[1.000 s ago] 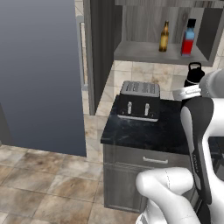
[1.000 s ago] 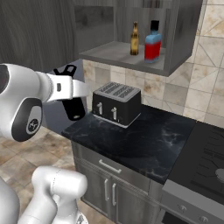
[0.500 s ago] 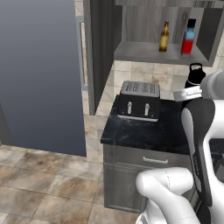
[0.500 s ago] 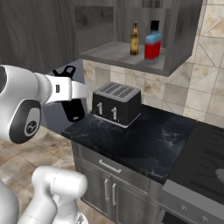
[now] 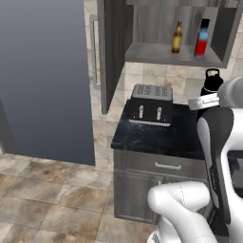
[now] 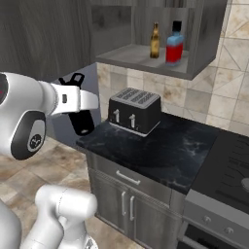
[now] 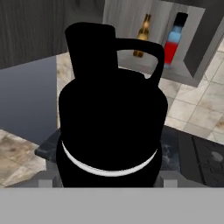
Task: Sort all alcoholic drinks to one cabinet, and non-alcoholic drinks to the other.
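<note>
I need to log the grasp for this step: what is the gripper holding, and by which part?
The gripper holds the small all-black bottle with a loop-handled cap, gripped around its upper body; the exact contact is hidden.

The open grey wall cabinet shelf has bare room left of the slim amber beer bottle and squat red bottle; a black slotted toaster stands below.

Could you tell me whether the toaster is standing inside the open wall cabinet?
No, the toaster stands on the dark counter, below the cabinet shelf.

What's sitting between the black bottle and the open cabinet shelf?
The toaster on the counter, between black bottle and shelf, in the right base view.
</note>
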You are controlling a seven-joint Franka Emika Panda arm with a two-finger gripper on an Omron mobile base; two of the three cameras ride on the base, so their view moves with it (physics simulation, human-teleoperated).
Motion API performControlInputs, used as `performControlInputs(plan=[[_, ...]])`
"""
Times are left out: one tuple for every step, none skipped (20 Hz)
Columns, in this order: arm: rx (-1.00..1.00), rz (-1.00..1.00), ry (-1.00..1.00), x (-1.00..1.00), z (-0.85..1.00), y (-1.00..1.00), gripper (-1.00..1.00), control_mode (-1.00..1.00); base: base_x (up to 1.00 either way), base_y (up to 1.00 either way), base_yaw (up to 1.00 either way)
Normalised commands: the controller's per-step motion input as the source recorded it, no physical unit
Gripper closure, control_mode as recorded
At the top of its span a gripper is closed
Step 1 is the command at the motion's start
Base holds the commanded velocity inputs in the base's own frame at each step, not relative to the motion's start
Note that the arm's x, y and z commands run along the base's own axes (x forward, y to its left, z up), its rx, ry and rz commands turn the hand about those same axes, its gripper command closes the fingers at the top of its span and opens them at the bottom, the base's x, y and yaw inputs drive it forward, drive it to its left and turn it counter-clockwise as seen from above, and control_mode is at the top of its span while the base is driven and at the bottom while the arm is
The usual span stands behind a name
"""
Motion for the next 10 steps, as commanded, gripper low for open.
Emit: performControlInputs(plan=[[0.0,0.0,0.0,0.0,0.0,0.0,1.0,1.0,-0.62,0.0,-0.01],[0.0,0.0,0.0,0.0,0.0,0.0,1.0,1.0,-0.62,0.0,-0.01],[0.0,0.0,0.0,0.0,0.0,0.0,1.0,1.0,-0.63,0.0,-0.01],[0.0,0.0,0.0,0.0,0.0,0.0,1.0,1.0,-0.63,0.0,-0.02],[0.0,0.0,0.0,0.0,0.0,0.0,1.0,1.0,-0.62,0.0,-0.02],[0.0,0.0,0.0,0.0,0.0,0.0,1.0,1.0,-0.6,0.0,-0.02],[0.0,0.0,0.0,0.0,0.0,0.0,1.0,1.0,-0.59,0.0,-0.02],[0.0,0.0,0.0,0.0,0.0,0.0,1.0,1.0,-0.57,-0.01,-0.03],[0.0,0.0,0.0,0.0,0.0,0.0,1.0,1.0,-0.56,-0.01,-0.03],[0.0,0.0,0.0,0.0,0.0,0.0,1.0,1.0,-0.56,-0.04,-0.04]])
